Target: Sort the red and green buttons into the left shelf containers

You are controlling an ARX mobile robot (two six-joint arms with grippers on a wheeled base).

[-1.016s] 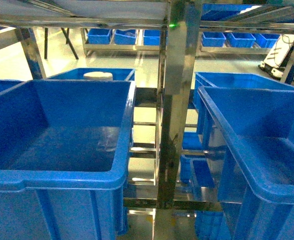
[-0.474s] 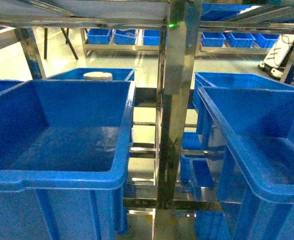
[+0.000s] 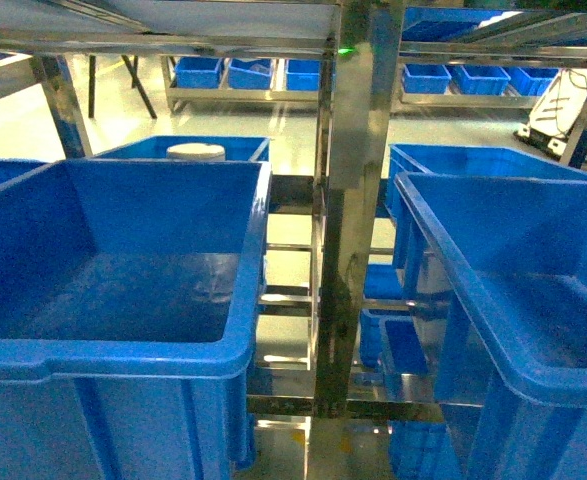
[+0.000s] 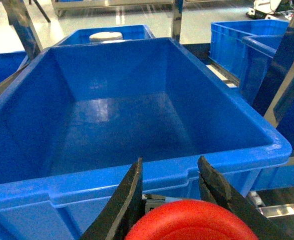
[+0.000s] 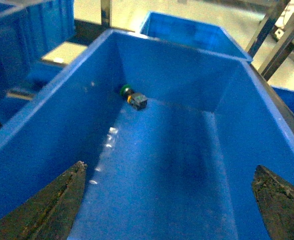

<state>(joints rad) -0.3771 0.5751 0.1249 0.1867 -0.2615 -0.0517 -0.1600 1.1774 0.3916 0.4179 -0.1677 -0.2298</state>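
1. L tool (image 4: 169, 192): jaws closed around a red-capped button (image 4: 192, 222), cap facing the wrist cam at the bottom edge. Body hidden behind the cap, so its long axis seems to run along the tool, toward the tub.
2. Key relation: the big blue tub (image 4: 136, 177) on the left shelf lies straight ahead of and below the L tool. Its near rim sits just past the fingertips, so the button is short of the rim, not yet over the cavity. My read: move fwd over the rim, then release.
3. Tub interior looks bare in L wrist view; floor glossy, no buttons seen.
4. R tool (image 5: 169, 200): jaws spread wide, nothing between them, hovering over the right-hand blue tub (image 5: 46, 107).
5. Green-capped button (image 5: 132, 98) lies on that tub's floor at the far-left corner, on its side, green cap toward the left wall, dark body pointing right. Well ahead of the R tool, which is the nearer arm.
6. View diffs: head view shows both tubs, left tub (image 3: 123, 355), and the steel shelf post (image 3: 348, 220) between them, but neither tool nor any button. White round lid (image 3: 196, 151) sits in a tub behind the left one.
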